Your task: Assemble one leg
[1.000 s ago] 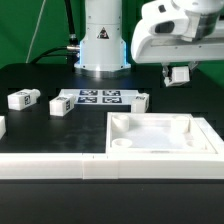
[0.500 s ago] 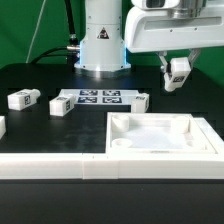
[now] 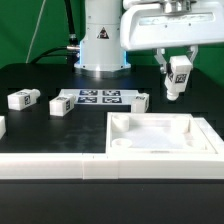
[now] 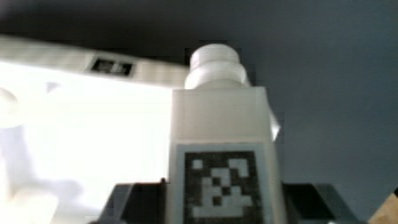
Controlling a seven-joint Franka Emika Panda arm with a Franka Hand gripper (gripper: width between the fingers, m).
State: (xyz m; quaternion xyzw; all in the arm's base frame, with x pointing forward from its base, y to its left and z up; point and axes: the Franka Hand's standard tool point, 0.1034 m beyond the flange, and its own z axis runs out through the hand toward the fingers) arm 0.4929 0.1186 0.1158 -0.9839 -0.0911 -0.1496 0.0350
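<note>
My gripper (image 3: 177,75) is shut on a leg (image 3: 178,76), a small white peg with a black-and-white tag, and holds it in the air above the table at the exterior view's right. In the wrist view the leg (image 4: 222,130) stands between the dark fingers (image 4: 139,200), its round tip pointing away, tag facing the camera. The large white tray-like part (image 3: 160,135) lies below and nearer the camera. Three more legs lie on the table: one (image 3: 22,99) at the exterior view's left, one (image 3: 60,104) beside it, one (image 3: 141,101) by the marker board.
The marker board (image 3: 98,97) lies flat in front of the robot base (image 3: 101,45). A white wall (image 3: 60,165) runs along the near edge of the table. A white piece (image 3: 2,126) shows at the left edge.
The gripper has moved slightly up with the leg, and the leg has turned from tilted to more upright.
</note>
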